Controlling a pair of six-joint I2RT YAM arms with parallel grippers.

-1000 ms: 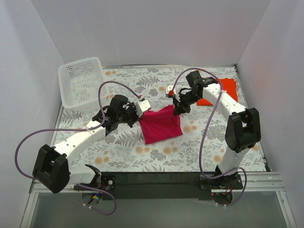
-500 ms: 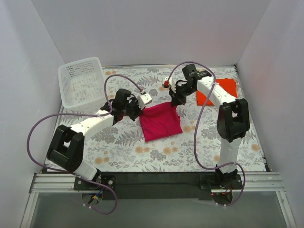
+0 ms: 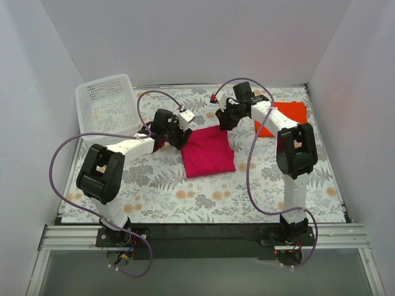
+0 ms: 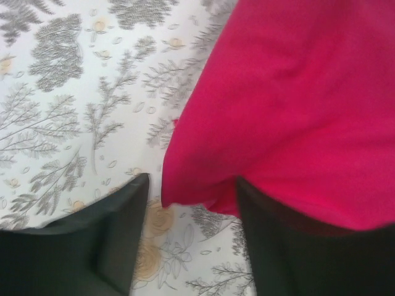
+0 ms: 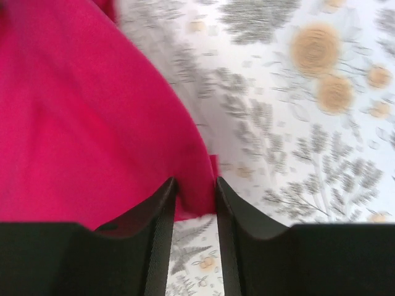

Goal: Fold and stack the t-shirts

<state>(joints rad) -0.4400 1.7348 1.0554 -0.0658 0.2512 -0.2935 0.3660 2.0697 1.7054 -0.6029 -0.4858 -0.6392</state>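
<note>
The left gripper (image 3: 180,132) sits at the far-left corner of the magenta t-shirt (image 3: 208,153). Its jaws are apart, with the cloth corner loose between them. The magenta t-shirt lies flat at mid-table (image 3: 154,197), folded near-square, so its long axis is unclear. The right gripper (image 3: 223,119) sits at the far-right corner, jaws narrowly apart around the cloth edge. The orange-red t-shirt (image 3: 290,113) lies far right, long axis left-to-right, partly hidden by the right arm (image 3: 296,154).

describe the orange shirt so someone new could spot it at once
Look at the floral table and go to its far right corner. There, partly hidden by the right arm, lies the orange shirt, flat on the cloth. It is bright orange-red, unlike the pink shirt at the middle.
</note>
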